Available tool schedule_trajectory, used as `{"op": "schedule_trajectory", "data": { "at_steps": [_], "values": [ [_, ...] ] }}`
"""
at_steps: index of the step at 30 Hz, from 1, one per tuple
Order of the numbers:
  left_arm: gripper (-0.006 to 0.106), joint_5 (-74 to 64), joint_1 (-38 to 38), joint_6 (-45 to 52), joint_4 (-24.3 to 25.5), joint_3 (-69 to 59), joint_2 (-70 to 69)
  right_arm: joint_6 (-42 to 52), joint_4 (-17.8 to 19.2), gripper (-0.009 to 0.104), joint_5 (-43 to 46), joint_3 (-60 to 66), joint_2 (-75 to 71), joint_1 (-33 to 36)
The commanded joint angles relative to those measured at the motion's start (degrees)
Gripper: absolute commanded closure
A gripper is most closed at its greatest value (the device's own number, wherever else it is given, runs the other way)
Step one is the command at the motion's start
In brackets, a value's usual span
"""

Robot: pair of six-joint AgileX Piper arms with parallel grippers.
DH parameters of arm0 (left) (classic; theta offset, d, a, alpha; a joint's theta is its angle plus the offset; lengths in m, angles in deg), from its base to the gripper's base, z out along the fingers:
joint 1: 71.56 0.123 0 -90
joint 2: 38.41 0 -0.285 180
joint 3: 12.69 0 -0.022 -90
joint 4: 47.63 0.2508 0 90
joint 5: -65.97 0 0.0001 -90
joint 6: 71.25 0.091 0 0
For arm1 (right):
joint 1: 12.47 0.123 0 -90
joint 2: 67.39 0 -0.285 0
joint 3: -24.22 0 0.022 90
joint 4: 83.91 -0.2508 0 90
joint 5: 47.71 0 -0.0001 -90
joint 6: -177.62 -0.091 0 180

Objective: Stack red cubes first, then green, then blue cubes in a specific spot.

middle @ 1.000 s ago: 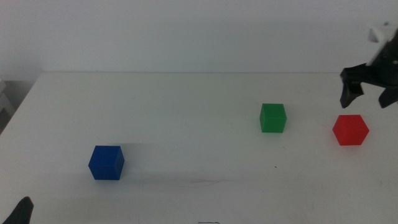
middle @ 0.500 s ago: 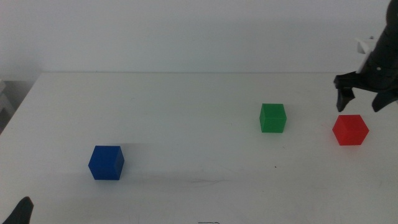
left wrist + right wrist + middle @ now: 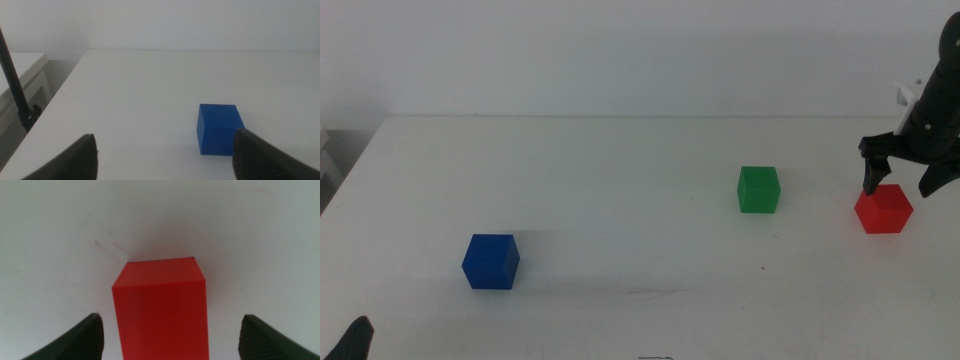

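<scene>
Bright even light, soft faint shadows beside cubes, sharp focus, white tabletop (image 3: 620, 180) slightly washed out

Lab-like test bench, plain white table (image 3: 620, 170), bare white wall (image 3: 620, 50)

matte red cube (image 3: 883, 209), smooth white tabletop (image 3: 620, 190)

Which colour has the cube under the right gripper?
Bright red cube, sitting between the open right gripper; the right wrist view shows it best.
</scene>
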Motion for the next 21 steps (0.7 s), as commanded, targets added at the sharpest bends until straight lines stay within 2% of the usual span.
{"op": "schedule_trajectory", "data": {
  "at_steps": [1,8,11,14,16,19,21],
  "values": [
    [0.011,4.5,-0.1,-0.4,-0.4,0.2,-1.0,0.4,0.4,0.004,-2.3,-1.7,-2.7,-0.3],
    [0.011,4.5,-0.1,-0.4,-0.4,0.2,-1.0,0.4,-0.2,0.005,-2.3,-1.7,-0.1,-0.3],
    [0.011,4.5,-0.1,-0.4,-0.4,0.2,-1.0,0.4,-0.2,0.011,-2.3,-1.7,0.6,-0.3],
    [0.011,4.5,-0.1,-0.4,-0.4,0.2,-1.0,0.4,-0.3,0.031,-2.2,-1.7,0.6,-0.3],
    [0.011,4.5,-0.1,-0.4,-0.4,0.2,-1.0,-0.2,-0.4,0.054,-1.9,-1.7,0.6,-0.3],
    [0.011,4.5,-0.1,-0.4,-0.4,0.2,-1.0,0.4,-0.8,0.095,-2.4,-1.7,0.6,-0.3],
    [0.011,4.5,-0.1,-0.4,-0.4,0.2,-1.0,0.4,-2.5,0.096,-3.9,-1.5,0.1,-0.3]
  ]
}}
